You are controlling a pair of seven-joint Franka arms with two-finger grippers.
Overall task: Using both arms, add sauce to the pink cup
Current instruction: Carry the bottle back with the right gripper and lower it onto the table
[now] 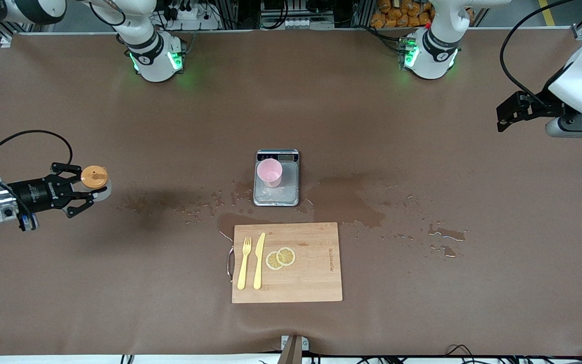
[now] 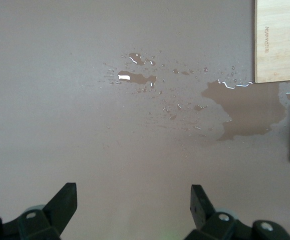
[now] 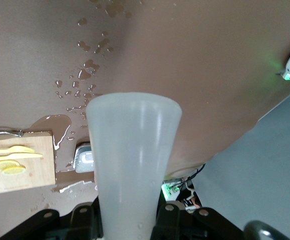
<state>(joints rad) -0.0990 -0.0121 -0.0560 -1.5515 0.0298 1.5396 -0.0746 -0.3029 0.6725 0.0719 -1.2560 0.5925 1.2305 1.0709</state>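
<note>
The pink cup (image 1: 270, 173) stands upright on a steel scale (image 1: 277, 194) in the middle of the table. The sauce (image 1: 95, 180), a translucent bottle with an orange cap, is held up in the air over bare table toward the right arm's end. My right gripper (image 1: 85, 188) is shut on it. In the right wrist view the sauce's pale body (image 3: 132, 160) fills the space between the fingers of the right gripper (image 3: 129, 220). My left gripper (image 1: 504, 120) waits over the left arm's end of the table. In its own view the left gripper (image 2: 132, 200) is open over bare cloth.
A wooden cutting board (image 1: 287, 263) lies nearer the front camera than the scale, carrying a yellow fork (image 1: 244, 263), a yellow knife (image 1: 258, 260) and lemon slices (image 1: 280, 258). Wet patches (image 1: 351, 205) darken the brown cloth around the scale and toward the left arm's end.
</note>
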